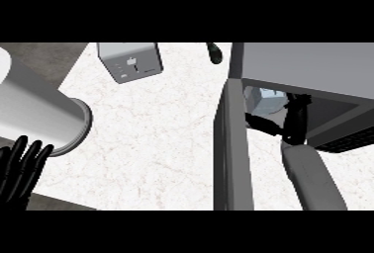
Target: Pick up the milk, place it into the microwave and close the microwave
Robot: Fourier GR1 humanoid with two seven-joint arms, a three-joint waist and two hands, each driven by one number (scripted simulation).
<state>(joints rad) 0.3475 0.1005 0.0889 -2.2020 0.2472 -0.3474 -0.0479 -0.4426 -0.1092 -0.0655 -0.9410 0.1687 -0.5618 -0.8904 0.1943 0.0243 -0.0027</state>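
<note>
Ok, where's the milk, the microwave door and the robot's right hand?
milk (264,100): head view, on its pale side.
microwave door (232,148): head view, midway along the open door's grey edge.
right hand (294,121): head view, on the black palm.

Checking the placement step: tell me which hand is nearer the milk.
Right. The right hand is inside the open microwave, close beside the milk. The left hand rests open at the view's lower left, far across the counter from it.
</note>
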